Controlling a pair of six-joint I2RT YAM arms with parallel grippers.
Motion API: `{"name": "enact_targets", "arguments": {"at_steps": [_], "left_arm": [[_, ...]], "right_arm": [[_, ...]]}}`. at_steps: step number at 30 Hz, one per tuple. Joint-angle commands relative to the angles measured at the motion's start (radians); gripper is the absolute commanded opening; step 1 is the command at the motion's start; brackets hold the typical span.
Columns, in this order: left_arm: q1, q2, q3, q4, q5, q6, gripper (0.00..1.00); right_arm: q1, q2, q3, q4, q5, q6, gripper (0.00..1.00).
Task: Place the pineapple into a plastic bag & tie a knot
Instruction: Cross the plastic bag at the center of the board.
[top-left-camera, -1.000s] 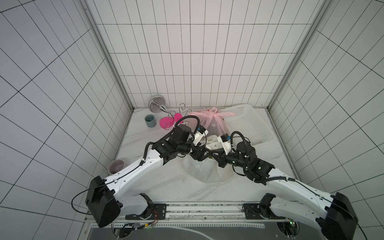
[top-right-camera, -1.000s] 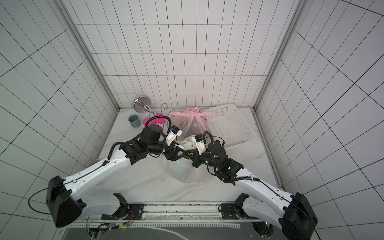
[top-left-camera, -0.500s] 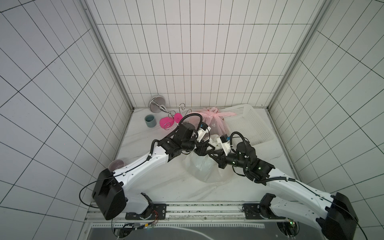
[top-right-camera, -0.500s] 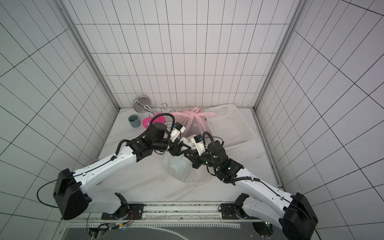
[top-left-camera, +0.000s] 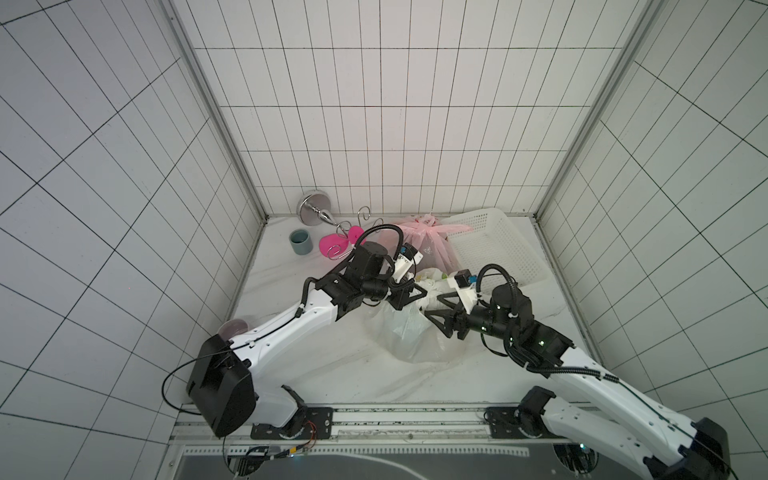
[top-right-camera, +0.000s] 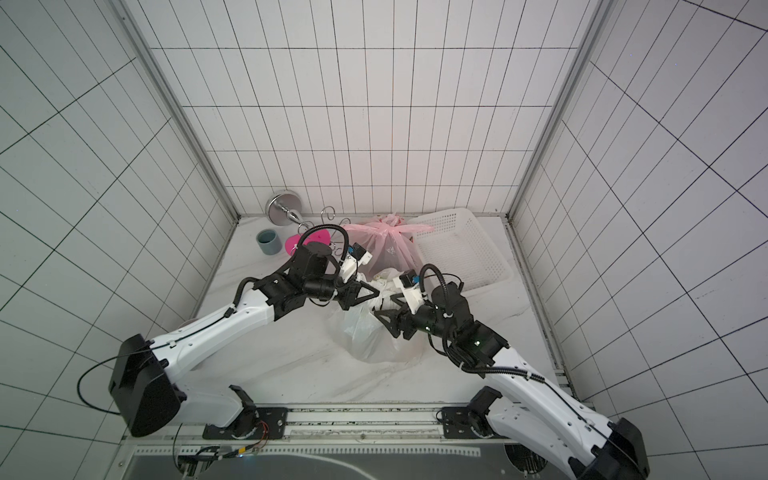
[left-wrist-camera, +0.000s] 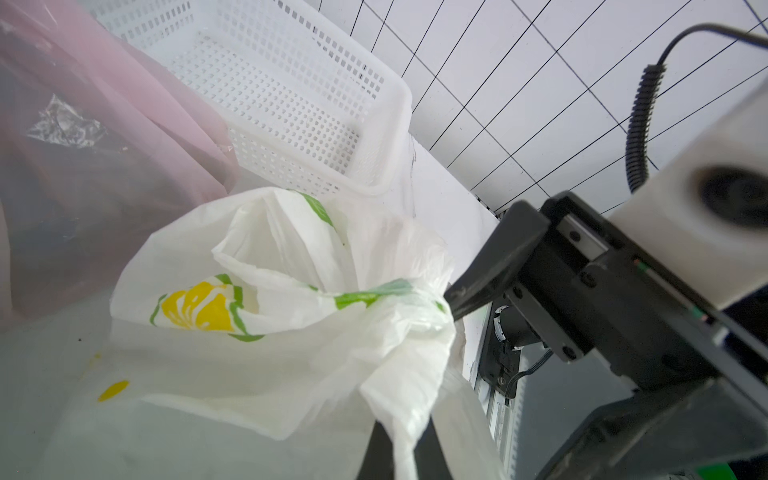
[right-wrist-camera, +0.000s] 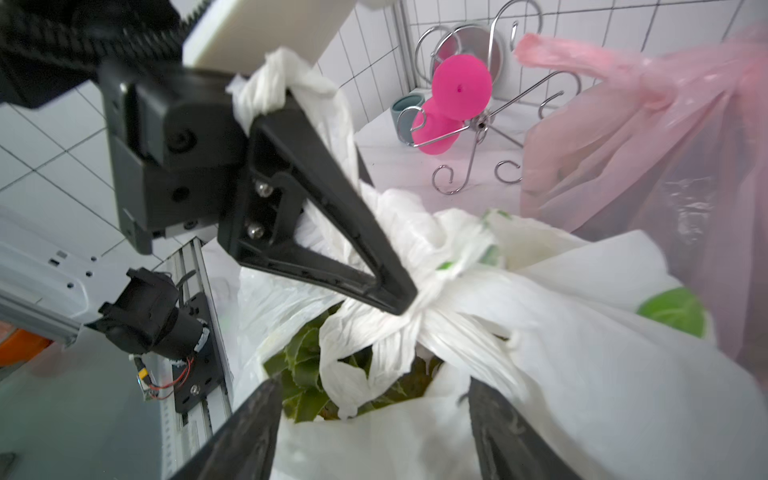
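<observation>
Where the arms meet at centre frame in both top views, the left gripper (top-left-camera: 419, 292) is clenched on the twisted handle of the white plastic bag (top-left-camera: 411, 334); the right gripper (top-left-camera: 433, 310) stands released beside it. The left wrist view shows the bag's bunched neck. In the right wrist view, the pineapple (right-wrist-camera: 305, 374) shows green leaves inside the bag's mouth, between the spread right fingers (right-wrist-camera: 249, 432).

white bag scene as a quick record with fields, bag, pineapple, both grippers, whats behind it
white bag: handles gathered and twisted over its mouth
pineapple: inside, green leaves showing through the opening
left gripper: shut on the bag's twisted handle
right gripper: open, jaws spread over the mouth
behind: tied pink bag, white basket
</observation>
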Motion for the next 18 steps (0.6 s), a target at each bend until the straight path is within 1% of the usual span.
{"name": "enact_targets", "arguments": {"at_steps": [1,4,6,10,12,15,18], "left_arm": [[0.016,-0.038,-0.011,0.066,0.085,0.036,0.00],[0.024,-0.042,-0.019,0.083,0.120,0.039,0.00],[0.027,-0.038,-0.015,0.073,0.123,0.046,0.00],[0.036,-0.042,-0.014,0.053,0.114,0.055,0.00],[0.042,-0.045,-0.021,0.055,0.108,0.049,0.00],[0.049,-0.053,-0.036,0.075,0.117,0.033,0.00],[0.049,-0.064,-0.058,0.107,0.133,0.013,0.00]], "right_arm": [[-0.035,0.025,0.175,-0.025,0.032,-0.085,0.79],[-0.044,0.108,0.238,-0.045,0.022,-0.149,0.80],[-0.047,0.149,0.294,-0.072,0.008,-0.171,0.80],[-0.050,0.151,0.365,-0.077,-0.125,-0.182,0.78],[-0.052,0.141,0.397,-0.098,-0.168,-0.183,0.77],[-0.052,0.128,0.432,-0.159,-0.157,-0.206,0.77],[-0.060,0.131,0.427,-0.162,-0.105,-0.240,0.83]]}}
